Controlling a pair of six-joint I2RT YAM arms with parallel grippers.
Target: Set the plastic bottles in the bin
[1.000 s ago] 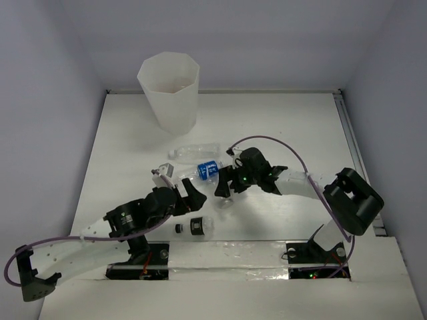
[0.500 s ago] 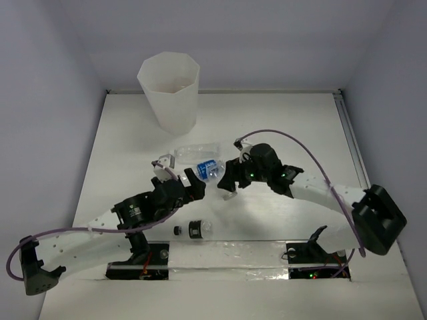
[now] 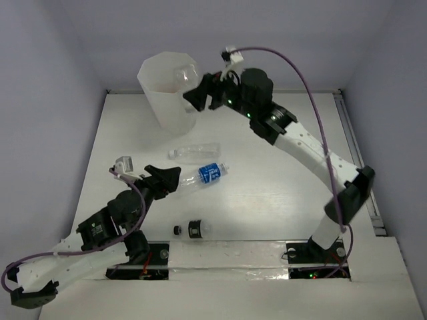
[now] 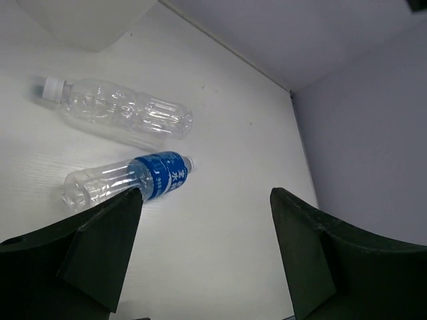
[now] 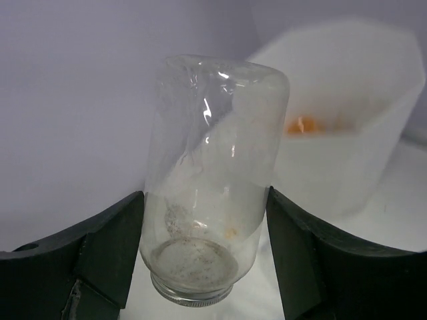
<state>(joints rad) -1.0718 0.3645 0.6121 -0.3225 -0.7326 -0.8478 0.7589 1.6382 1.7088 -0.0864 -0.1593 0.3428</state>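
Swung my right claw (image 5: 205, 248) up from mid-table to the bin (image 3: 165, 107). It's clamped on a clear bottle (image 5: 213, 147), held at the rim. Drop step, I judge. Next: centre over the mouth, release. Left claw (image 4: 203, 247) spread, empty; blue-labelled bottle (image 4: 130, 180) lies beside one finger.

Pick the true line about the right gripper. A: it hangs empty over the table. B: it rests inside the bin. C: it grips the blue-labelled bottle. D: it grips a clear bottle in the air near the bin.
D: the right gripper clamps a clear bottle raised by the bin, while the blue-labelled bottle lies on the table.
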